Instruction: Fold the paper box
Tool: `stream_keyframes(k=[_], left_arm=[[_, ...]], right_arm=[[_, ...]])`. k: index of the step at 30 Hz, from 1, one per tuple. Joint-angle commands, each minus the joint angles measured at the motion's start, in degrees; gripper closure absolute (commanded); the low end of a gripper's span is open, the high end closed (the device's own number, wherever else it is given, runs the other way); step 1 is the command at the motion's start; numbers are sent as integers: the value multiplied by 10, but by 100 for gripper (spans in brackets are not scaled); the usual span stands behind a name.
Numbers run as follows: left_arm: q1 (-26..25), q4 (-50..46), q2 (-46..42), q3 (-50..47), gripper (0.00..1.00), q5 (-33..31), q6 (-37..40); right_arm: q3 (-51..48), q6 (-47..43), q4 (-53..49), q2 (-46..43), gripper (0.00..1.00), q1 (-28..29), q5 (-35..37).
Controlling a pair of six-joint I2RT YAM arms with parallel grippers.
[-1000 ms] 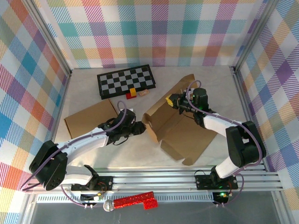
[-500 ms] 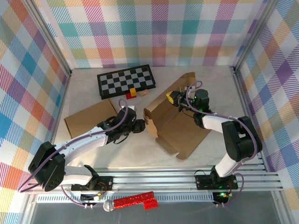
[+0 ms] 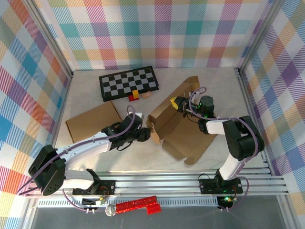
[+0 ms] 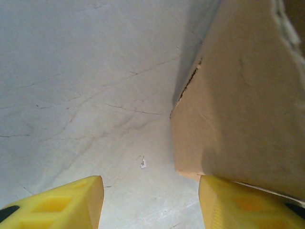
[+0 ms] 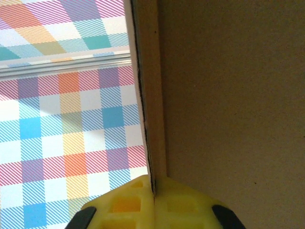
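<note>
One wall (image 3: 187,88) up, other panels flat, most folds left | paper box (image 3: 183,133) right of counter (image 3: 86,95) centre | right end effector (image 3: 177,102) pinches wall's edge | left end effector (image 3: 145,135) spread beside corner flap (image 3: 153,126)

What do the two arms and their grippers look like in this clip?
The left arm and right arm have white links, black joints and a purple cable looped alongside. The left gripper and right gripper carry blocky yellow fingers with moulded recesses and black patches near the base.
</note>
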Motion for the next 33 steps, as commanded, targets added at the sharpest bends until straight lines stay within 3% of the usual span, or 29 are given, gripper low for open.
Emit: stream_keyframes(k=[1, 7, 21, 33], left_arm=[[-9, 4, -7, -16, 45, -13, 4], [-13, 34, -25, -33, 43, -2, 27], [-26, 40, 68, 52, 44, -8, 68], [-46, 16, 112, 75, 42, -121, 32]], right_arm=[[-2, 8, 39, 6, 100, -1, -14], [17, 10, 25, 0, 100, -2, -21], [10, 17, 18, -16, 100, 0, -19], [-1, 26, 41, -5, 100, 25, 27]])
